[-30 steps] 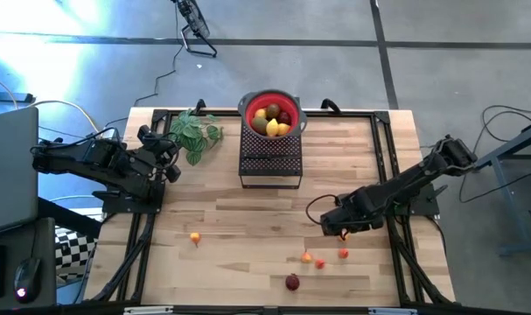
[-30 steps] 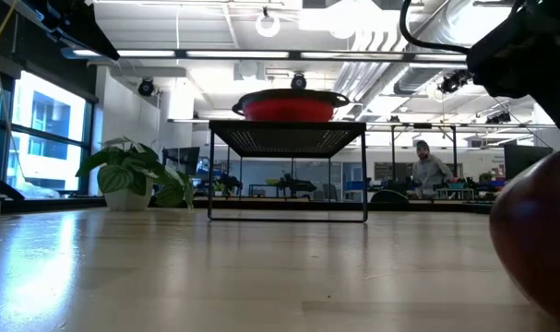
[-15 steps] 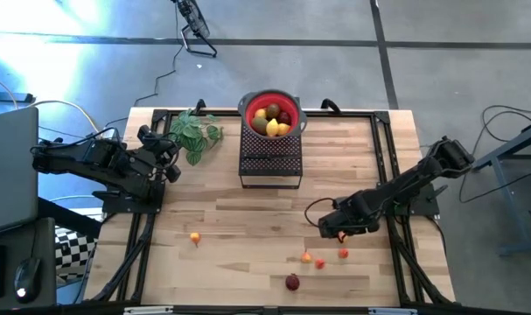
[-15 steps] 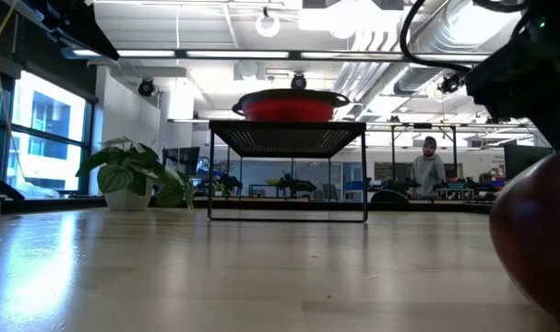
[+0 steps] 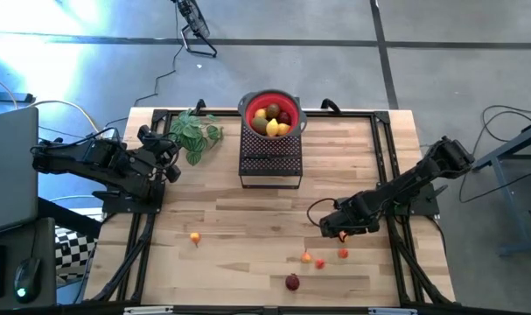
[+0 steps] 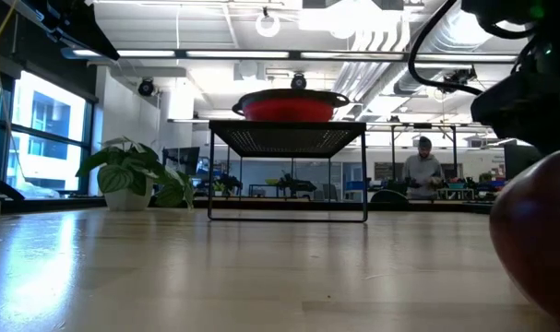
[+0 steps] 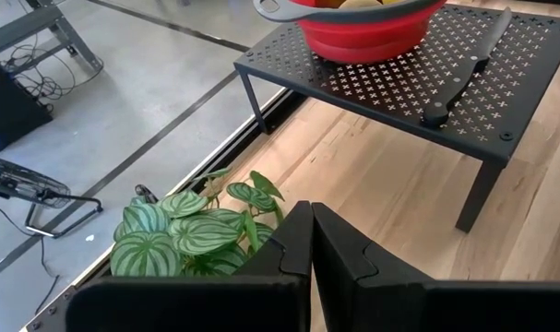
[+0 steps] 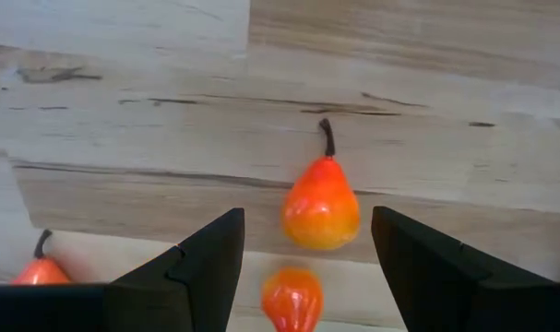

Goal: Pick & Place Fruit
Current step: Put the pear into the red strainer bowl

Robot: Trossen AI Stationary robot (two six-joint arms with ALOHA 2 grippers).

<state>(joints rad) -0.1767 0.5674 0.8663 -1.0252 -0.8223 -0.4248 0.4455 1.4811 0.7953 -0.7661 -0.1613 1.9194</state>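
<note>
With its jaws standing apart above the small orange pear-shaped fruit (image 8: pixel 321 205) on the pale wooden worktop (image 5: pixel 248 219), well in front of the red bowl (image 5: pixel 271 112), the right gripper (image 5: pixel 339 231) should descend centred, then close gently.

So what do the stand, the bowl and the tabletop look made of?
Stand: likely metal, matte black, with punched cross-shaped holes and thin straight legs. Bowl: probably plastic or silicone, smooth red with a soft sheen. Tabletop: wood, pale planks with visible grain.

Fruit (image 5: pixel 271 119) piled in red bowl; small orange pears (image 5: pixel 319 260) scattered on table.
</note>
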